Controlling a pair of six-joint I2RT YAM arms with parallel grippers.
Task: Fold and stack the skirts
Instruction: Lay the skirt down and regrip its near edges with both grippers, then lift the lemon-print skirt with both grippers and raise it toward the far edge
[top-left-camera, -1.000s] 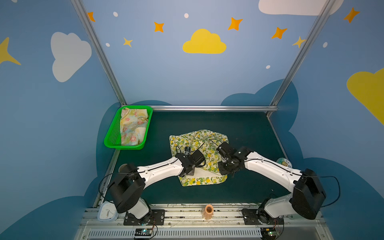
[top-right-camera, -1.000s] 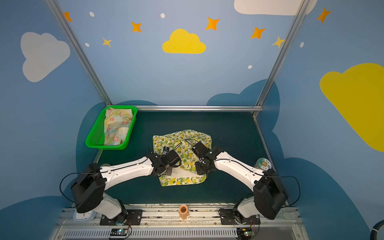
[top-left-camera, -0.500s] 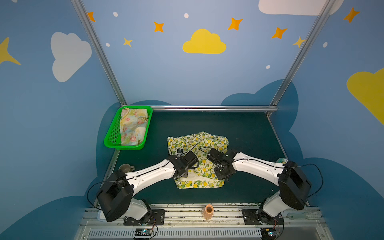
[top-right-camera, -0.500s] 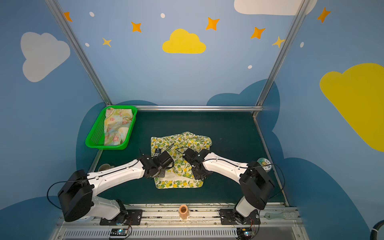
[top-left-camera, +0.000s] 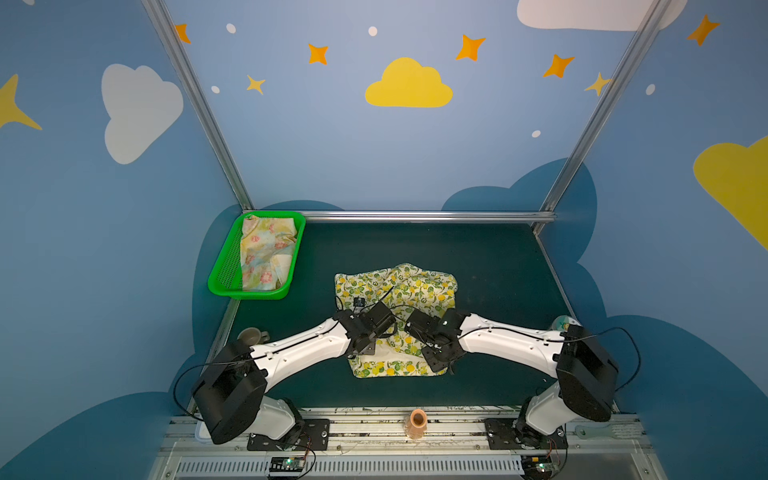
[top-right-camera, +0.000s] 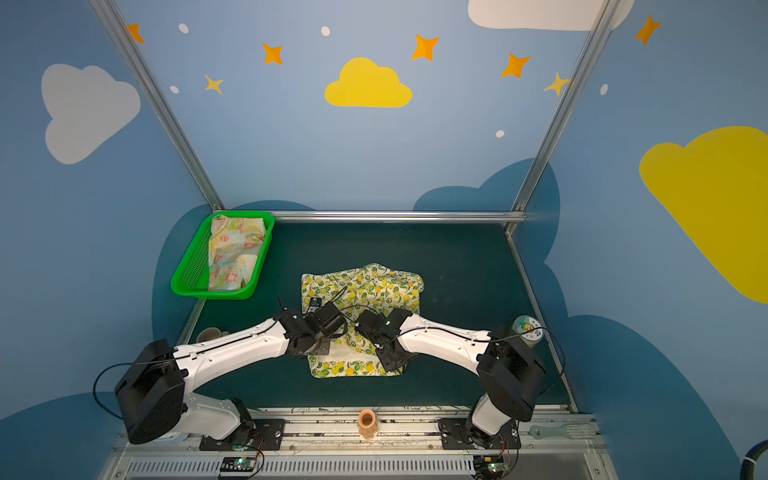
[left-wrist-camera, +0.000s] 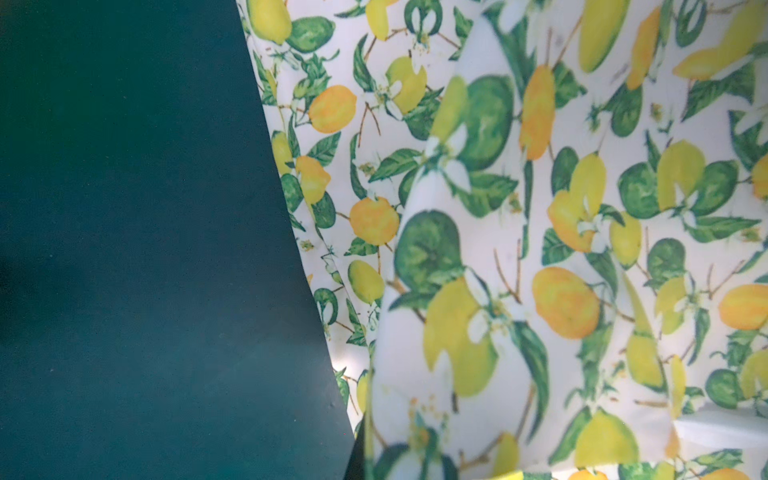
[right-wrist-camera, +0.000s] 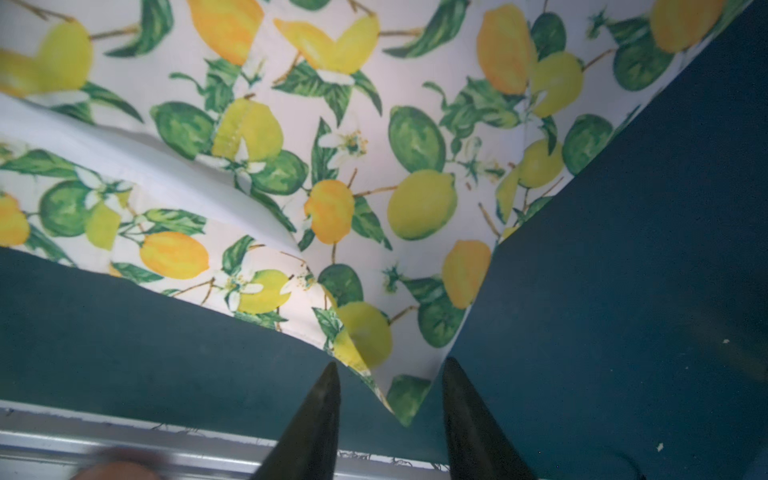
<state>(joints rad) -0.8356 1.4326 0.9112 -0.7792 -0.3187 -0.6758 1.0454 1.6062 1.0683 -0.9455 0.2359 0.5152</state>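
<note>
The lemon skirt (top-left-camera: 415, 286) lies near the middle of the dark green bench (top-left-camera: 490, 266), a thin cream cloth printed with yellow lemons and green leaves. In both top views it forms a rough rectangle with a wavy, puckered far edge and a straighter near edge. A patch of its plain white inner face (top-left-camera: 384, 353) shows between the two arms. The left claw (top-left-camera: 365, 347) sits over the skirt's left side with its jaws closed. In the left wrist view a soft ridge of the printed cloth rises close to the lens and runs down to where the jaws are, so it appears to pinch that fold. The bench beside it is a smooth, matte sheet. The right claw (right-wrist-camera: 390, 361) stands partly wide at the skirt's near right corner. Its two black tapered fingers (right-wrist-camera: 320, 411) are clearly apart, and the pointed tip of the corner lies flat on the bench between them, gripped by neither. In that view a turned-back band of white lining (right-wrist-camera: 145, 166) crosses the print. The flowered skirt (top-left-camera: 266, 253), pale yellow with pink blooms and blue-green blotches, lies loosely crumpled in the green basket (top-left-camera: 226, 270), a rectangular plastic tray with perforated walls at the far left corner of the bench. A small terracotta-coloured cylinder (top-left-camera: 417, 423) stands on the ribbed metal rail (top-left-camera: 457, 428) at the front edge.
</note>
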